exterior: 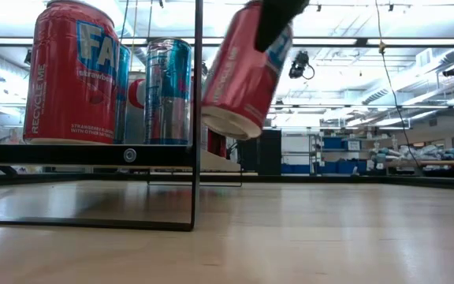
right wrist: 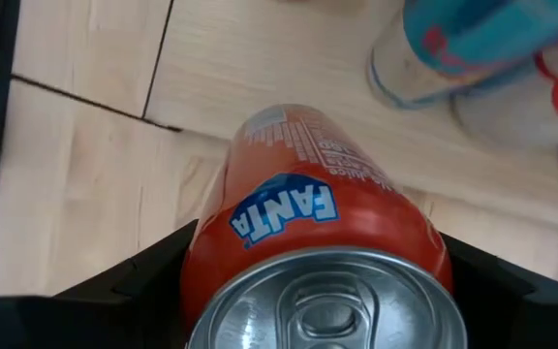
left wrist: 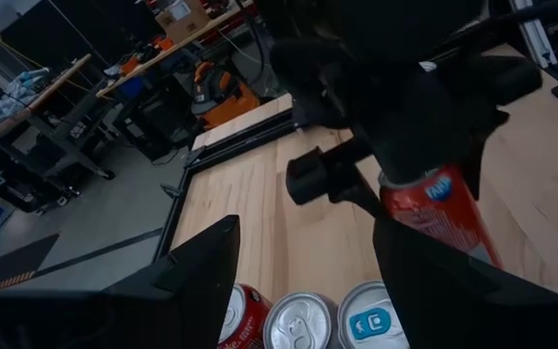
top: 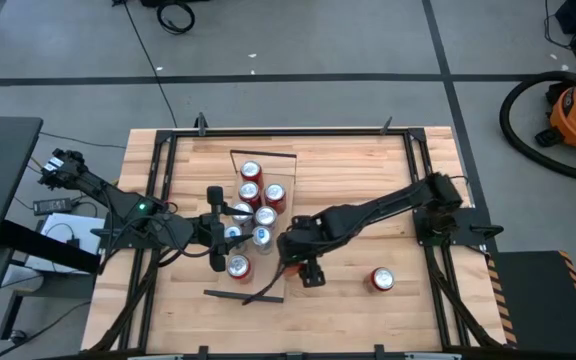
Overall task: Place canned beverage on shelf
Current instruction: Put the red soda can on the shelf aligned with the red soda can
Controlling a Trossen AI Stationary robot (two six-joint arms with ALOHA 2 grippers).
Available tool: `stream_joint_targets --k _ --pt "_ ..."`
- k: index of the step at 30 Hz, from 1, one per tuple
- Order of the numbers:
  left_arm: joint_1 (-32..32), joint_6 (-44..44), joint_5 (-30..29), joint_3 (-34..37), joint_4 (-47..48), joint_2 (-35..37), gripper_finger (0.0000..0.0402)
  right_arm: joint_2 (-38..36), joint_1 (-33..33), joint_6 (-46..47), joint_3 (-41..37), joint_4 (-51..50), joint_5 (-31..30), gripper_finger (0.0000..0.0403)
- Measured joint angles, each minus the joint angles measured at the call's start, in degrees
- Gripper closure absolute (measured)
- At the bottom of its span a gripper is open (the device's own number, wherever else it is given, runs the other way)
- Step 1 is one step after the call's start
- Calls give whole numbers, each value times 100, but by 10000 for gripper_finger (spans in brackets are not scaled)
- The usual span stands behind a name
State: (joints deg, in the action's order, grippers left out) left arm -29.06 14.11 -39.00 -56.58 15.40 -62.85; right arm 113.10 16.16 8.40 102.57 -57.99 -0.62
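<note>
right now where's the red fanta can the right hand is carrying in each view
high view: mostly hidden under the right hand, beside the shelf.
low view: red Fanta can, tilted, in the air, upper centre.
left wrist view: centre right, gripped from above.
right wrist view: fills the lower centre, lid nearest.
shared landmark: the blue-and-silver can on the shelf.

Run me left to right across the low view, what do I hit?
Red Fanta can standing on the shelf → blue-and-silver can on the shelf → tilted red can held in the air by the right gripper.
</note>
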Motion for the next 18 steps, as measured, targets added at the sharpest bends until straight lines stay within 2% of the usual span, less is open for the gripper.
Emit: stream_joint_targets --k 10,18 --pt "0 -1 0 0 36 0 153 765 0 -559 1250 -279 11 81" --pt "0 -2 -64 0 89 0 153 1019 48 -602 1595 -242 45 80"
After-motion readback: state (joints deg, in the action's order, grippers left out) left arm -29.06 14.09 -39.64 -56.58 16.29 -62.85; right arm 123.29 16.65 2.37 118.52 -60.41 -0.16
